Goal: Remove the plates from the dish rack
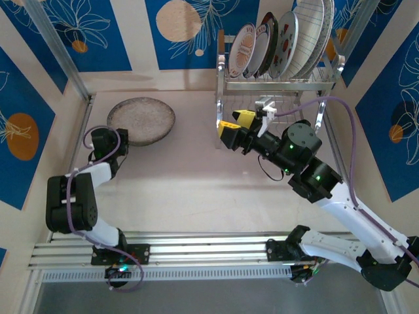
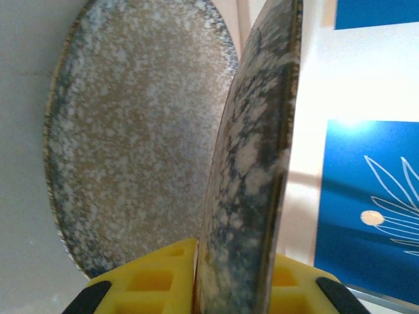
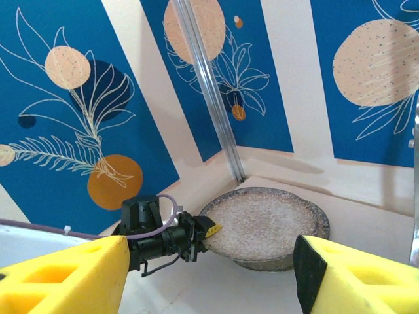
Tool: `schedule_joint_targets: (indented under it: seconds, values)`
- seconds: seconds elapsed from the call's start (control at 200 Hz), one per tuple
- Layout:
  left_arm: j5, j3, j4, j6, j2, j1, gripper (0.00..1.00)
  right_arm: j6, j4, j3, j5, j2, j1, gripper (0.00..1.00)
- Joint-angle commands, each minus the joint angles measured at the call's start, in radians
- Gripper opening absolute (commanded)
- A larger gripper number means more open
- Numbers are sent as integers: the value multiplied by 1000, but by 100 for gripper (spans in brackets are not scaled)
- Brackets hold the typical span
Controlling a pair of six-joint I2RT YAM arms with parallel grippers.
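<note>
Left side first: the left fingers [image 2: 163, 281] are clenched on the rim of a speckled grey plate [image 2: 255, 163], one yellow pad on each face of it. Through the left wrist camera that plate runs nearly edge-on, straight away from the lens. Right under it is a second speckled plate [image 2: 131, 144], lying flat on the bench [image 1: 190, 176] at the far left, near the corner post. From the right wrist camera the held plate looks like it sits on top of the lower one, offset a bit so the lower rim pokes out on the right. I honestly can't tell if the two are touching at the far edge or not.

The right fingers [image 1: 230, 129] are spread apart with nothing between them. They're hanging above the bench just in front of the dish rack [image 1: 275, 82], well above its lower shelf and pointing left across the bench.

The rack itself is at the far right of the bench against the back wall. Its upper tier has a row of plates standing on edge and leaning left, including a strawberry plate [image 1: 286, 44] and a big grid plate [image 1: 313, 29] next to it.
</note>
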Motion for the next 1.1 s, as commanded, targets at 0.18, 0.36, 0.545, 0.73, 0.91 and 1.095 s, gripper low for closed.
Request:
schedule_joint_targets:
  seconds: [0.18,0.36,0.545,0.73,0.91,1.095]
  values:
    - [98,115,313,39,60,43,0,-31,-45,42,26,-11,-14,68]
    - [118,129,323,53,115,53,0,-21,-59,48,16,-5,-20,68]
    - [130,148,330,63,160,64,0,-11,-64,48,12,-4,-27,68]
    - [141,169,327,72,196,71,0,2,-70,53,4,3,-34,68]
    - [146,176,337,72,227,80,0,13,-72,53,0,10,-38,68]
    - [154,195,334,78,262,84,0,25,-78,59,-5,19,-41,68]
